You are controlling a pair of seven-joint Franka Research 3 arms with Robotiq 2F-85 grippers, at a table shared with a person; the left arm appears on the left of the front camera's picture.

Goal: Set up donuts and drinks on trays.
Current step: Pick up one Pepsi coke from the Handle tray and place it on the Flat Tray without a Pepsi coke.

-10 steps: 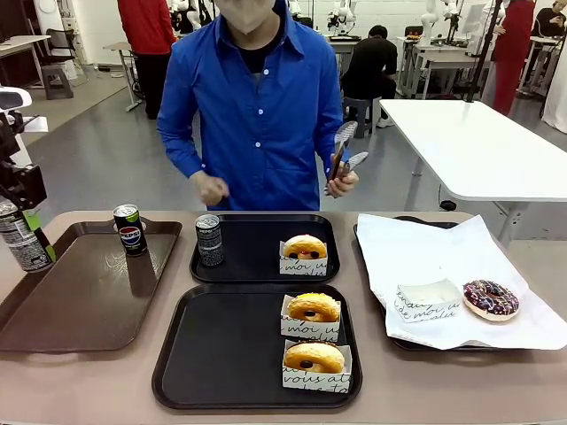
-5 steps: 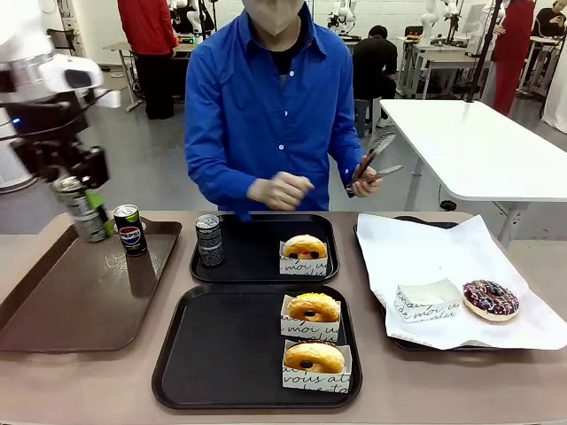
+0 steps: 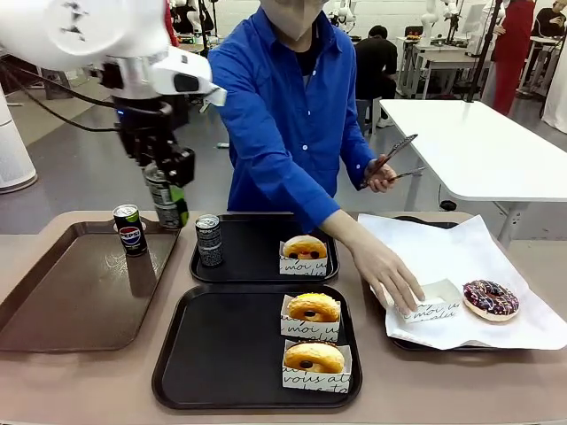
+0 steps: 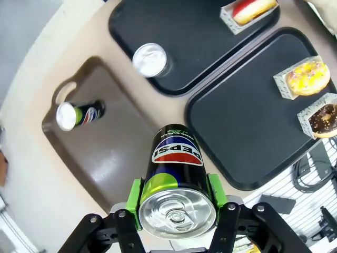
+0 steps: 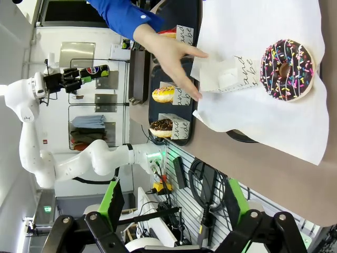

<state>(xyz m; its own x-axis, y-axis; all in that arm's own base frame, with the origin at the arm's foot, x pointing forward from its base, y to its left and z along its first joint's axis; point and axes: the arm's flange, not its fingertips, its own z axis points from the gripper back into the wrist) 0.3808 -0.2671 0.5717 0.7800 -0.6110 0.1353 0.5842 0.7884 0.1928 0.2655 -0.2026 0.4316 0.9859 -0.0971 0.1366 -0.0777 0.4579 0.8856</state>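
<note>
On the near black tray [image 3: 221,354] we see two sleeved donuts [image 3: 313,309] at its right end. Just behind it, the far black tray [image 3: 257,257] carries one donut and a grey can [image 3: 209,240]. Left of that tray and above the table, our left gripper [image 3: 166,193] clamps a Pepsi can [image 4: 176,182] (green pads on both sides). Our right gripper [image 5: 168,203] stands wide open. The person's hand [image 3: 390,274] rests on an empty paper sleeve [image 3: 430,299].

White rounded shells are seen on the left arm [image 3: 97,35], with a black cable looped behind. The left gripper [image 4: 176,203] is black, green pads on the jaws. The right gripper [image 5: 174,211] is black with green pads. A blue buttoned shirt [image 3: 283,106] is worn by the person.
</note>
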